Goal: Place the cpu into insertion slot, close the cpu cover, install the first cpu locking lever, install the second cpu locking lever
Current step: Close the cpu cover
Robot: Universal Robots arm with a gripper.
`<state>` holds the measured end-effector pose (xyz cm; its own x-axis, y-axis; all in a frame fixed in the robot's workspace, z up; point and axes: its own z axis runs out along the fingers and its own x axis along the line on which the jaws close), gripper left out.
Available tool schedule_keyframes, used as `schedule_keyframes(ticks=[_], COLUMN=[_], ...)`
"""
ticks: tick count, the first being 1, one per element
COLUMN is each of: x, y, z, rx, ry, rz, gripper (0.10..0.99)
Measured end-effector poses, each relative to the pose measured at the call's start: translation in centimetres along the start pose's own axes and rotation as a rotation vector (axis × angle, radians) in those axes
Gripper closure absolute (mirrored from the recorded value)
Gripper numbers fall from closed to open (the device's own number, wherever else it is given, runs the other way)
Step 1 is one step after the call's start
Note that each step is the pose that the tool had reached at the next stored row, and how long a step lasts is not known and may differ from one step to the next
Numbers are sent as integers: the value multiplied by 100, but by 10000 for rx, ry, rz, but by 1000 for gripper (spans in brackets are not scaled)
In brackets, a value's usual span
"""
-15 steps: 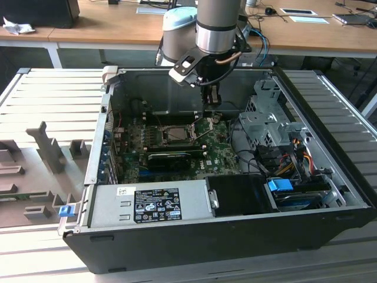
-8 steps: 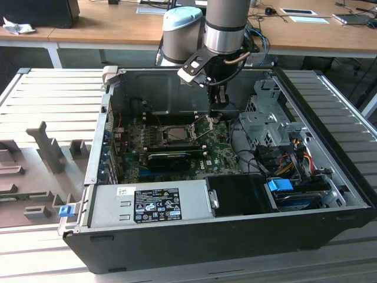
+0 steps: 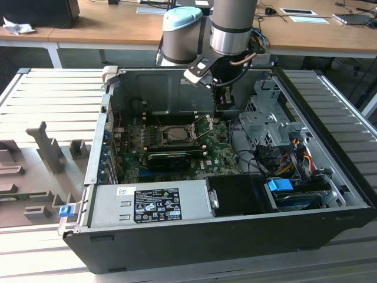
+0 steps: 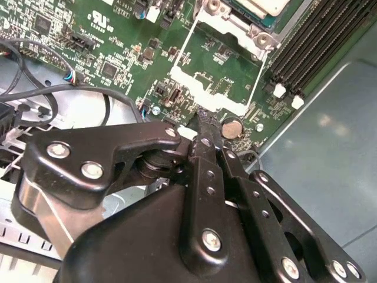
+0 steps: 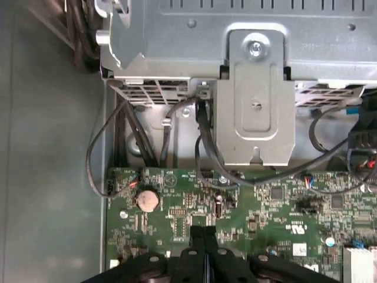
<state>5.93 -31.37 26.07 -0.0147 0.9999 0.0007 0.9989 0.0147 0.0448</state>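
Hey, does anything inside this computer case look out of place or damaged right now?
Nothing looks spilled or broken. The cpu cover is swung open off the insertion slot, green board showing through its window, so the slot is uncovered. The shut tool is close beside the cover.

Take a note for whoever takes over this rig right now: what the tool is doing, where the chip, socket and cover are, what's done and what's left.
The tool is shut with nothing seen in it. Its tips are right at the free edge of the cover; whether they touch is unclear.
The cover is swung open, and the green board shows through its window.
The chip, a pale square, seems to sit in the socket, so placement looks done.
Left: closing the cover and both latching steps.
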Motion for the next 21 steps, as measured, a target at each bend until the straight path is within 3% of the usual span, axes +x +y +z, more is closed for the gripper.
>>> schedule_keyframes(ticks=[7,13,21], x=[-1,-4,-5], y=[7,37,24], z=[42,139,127], rx=[-4,-3,2], ry=[4,4,3], rz=[1,2,0], gripper=[980,980,980])
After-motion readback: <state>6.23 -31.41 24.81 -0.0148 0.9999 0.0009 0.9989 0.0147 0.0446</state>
